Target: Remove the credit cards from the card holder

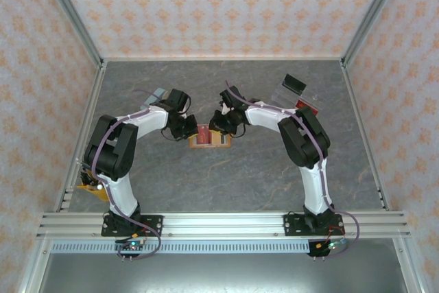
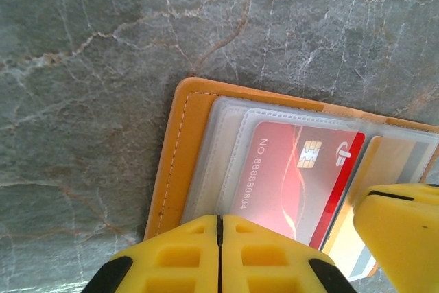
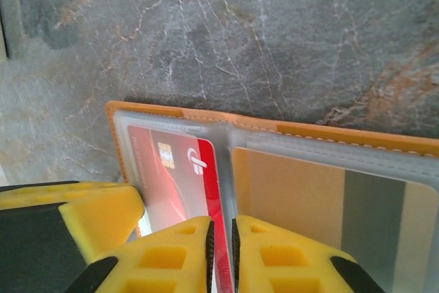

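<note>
The orange card holder [image 1: 210, 146] lies open in the middle of the table, with both grippers at it. A red credit card [image 2: 295, 169] with a chip sits in its left see-through pocket [image 3: 171, 176]. My left gripper [image 2: 220, 219] is shut, its tips at the near edge of the holder's [image 2: 175, 156] left pockets with nothing visibly pinched. My right gripper [image 3: 221, 228] stands a narrow slit apart, and the red card's right edge strip runs down into that slit. A tan card with a grey stripe [image 3: 322, 204] fills the right pocket. From above, my left gripper [image 1: 194, 130] and right gripper [image 1: 218, 127] nearly meet.
A black block [image 1: 295, 84] and a clear tray holding something red [image 1: 306, 106] sit at the back right. A pale-blue box [image 1: 158, 93] lies behind the left arm. Aluminium frame rails line the table's sides. Grey marbled tabletop lies in front of the holder.
</note>
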You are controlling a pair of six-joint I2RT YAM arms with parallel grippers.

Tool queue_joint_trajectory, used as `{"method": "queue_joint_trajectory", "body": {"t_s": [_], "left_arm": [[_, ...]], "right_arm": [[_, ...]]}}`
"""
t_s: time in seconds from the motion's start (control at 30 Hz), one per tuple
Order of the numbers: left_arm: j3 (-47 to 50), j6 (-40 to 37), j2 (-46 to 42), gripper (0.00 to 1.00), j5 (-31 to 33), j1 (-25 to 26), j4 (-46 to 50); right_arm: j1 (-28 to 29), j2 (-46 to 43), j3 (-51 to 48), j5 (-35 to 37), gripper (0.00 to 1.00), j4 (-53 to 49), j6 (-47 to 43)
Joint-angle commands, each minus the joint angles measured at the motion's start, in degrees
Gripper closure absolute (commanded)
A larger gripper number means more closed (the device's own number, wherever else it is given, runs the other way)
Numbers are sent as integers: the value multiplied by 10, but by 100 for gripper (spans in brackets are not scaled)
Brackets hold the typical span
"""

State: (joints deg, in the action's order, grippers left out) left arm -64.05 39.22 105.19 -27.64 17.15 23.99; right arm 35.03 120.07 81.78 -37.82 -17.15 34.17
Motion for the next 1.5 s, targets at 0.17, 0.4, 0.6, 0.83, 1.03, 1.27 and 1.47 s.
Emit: {"method": "queue_joint_trajectory", "body": {"t_s": [0.17, 0.4, 0.6, 0.83, 1.03, 1.27, 1.47], "left_arm": [[3, 4, 11, 91, 36, 1, 12], [13, 5, 21, 92, 32, 0, 6], [16, 4, 23, 92, 33, 0, 4], [19, 4, 25, 91, 32, -1, 5], [20, 4, 21, 89, 32, -4, 7], [12, -15, -1, 79, 26, -18, 24], [1, -26, -2, 79, 18, -19, 31]], "right_arm": [[6, 24, 21, -23, 83, -18, -16], [9, 28, 23, -34, 83, -16, -26], [10, 32, 22, -40, 84, -15, -30], [10, 29, 15, -57, 88, 11, -24], [10, 19, 6, -50, 96, 21, -21], [0, -16, -10, -22, 98, -13, -44], [-9, -26, -23, -14, 98, -28, -51]]}}
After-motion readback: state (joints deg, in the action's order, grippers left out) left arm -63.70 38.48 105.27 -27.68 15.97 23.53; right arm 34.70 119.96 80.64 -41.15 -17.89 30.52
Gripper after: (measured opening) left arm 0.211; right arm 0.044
